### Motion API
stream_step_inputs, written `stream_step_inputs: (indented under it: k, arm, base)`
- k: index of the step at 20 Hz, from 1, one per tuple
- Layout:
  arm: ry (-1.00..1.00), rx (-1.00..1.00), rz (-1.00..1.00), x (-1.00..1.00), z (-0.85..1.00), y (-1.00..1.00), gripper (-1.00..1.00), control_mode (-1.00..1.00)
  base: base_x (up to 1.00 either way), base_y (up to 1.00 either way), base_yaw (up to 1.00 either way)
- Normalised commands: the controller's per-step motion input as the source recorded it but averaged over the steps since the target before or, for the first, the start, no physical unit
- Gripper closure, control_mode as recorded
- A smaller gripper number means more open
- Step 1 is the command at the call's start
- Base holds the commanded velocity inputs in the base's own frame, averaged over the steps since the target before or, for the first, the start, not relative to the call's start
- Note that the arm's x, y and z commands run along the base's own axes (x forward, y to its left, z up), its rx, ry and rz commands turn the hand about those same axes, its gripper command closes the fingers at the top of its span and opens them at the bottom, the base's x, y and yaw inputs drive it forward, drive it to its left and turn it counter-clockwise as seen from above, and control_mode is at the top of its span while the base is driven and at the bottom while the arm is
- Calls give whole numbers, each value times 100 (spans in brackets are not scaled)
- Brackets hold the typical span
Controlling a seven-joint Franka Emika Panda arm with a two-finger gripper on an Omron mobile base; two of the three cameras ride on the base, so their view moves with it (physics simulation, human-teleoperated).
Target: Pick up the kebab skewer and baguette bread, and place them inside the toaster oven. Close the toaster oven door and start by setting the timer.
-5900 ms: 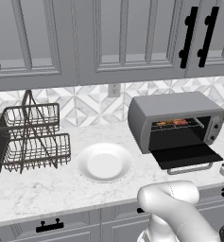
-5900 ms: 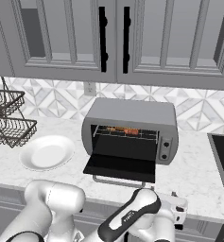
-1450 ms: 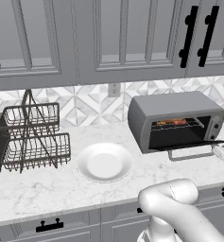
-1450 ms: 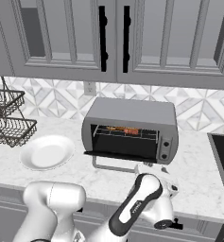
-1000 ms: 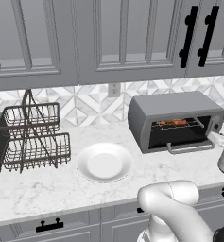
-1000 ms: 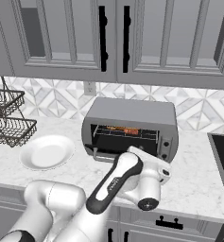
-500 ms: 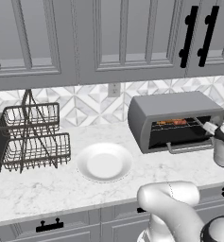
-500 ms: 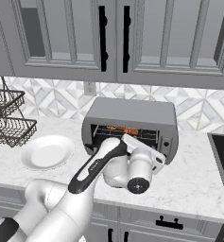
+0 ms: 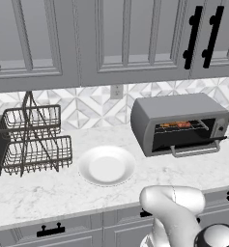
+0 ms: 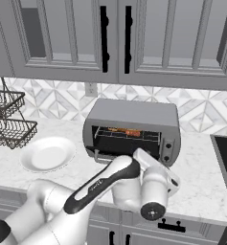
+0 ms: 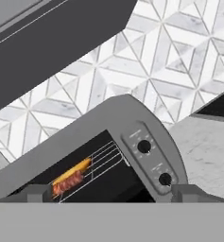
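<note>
**Food on the rack, door only partly raised, knobs just ahead of the pincer**

The kebab skewer (image 11: pixel 68 184) and the baguette bread (image 11: pixel 72 171) are seen lying side by side on the wire rack (image 11: pixel 101 163) inside the toaster oven (image 10: pixel 131 129). Their long axes run along the width of the oven. The toaster oven stands on the counter (image 9: pixel 63 185), against the tiled wall (image 11: pixel 175 71).

The toaster oven door (image 9: pixel 193 146) is raised only part of the way and appears still well open (its bar handle (image 9: pixel 195 148) is seen a little away from the box in the left base view). It is judged that the closing is only partly done and the timer is to be set after it.

The gripper (image 11: pixel 112 191) is held wide open and nothing is gripped by it. It is pointed at the front of the oven, near it. The two knobs (image 11: pixel 144 146) on the control strip lie ahead of it and toward its right fingertip. One knob is above the other; which one is the timer cannot be told.

In the hand view the knobs are shown clearly. In the right base view they are small, and the arm (image 10: pixel 110 182) is seen crossing low in front of the oven. The plate (image 9: pixel 106 165) and the dish rack (image 9: pixel 34 142), well apart to the left, are shown in the base views.
</note>
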Motion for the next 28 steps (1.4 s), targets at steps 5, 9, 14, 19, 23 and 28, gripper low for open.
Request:
stream_step_inputs:
  k: [5,9,14,19,23,28]
  arm:
    - [-14,-7,9,-4,-96,64,-100,-100]
    - [-22,-11,13,1,-69,95,-100,-100]
    - [-32,-10,3,12,-1,73,-100,-100]
    - [-18,-5,0,17,13,32,-100,-100]
    - [-6,-1,0,13,10,0,-100,-100]
    - [0,-1,0,7,1,-2,-100,-100]
  base:
    - [0,0,0]
    - [0,0,0]
    - [0,0,0]
    - [0,0,0]
    - [0,0,0]
    - [0,0,0]
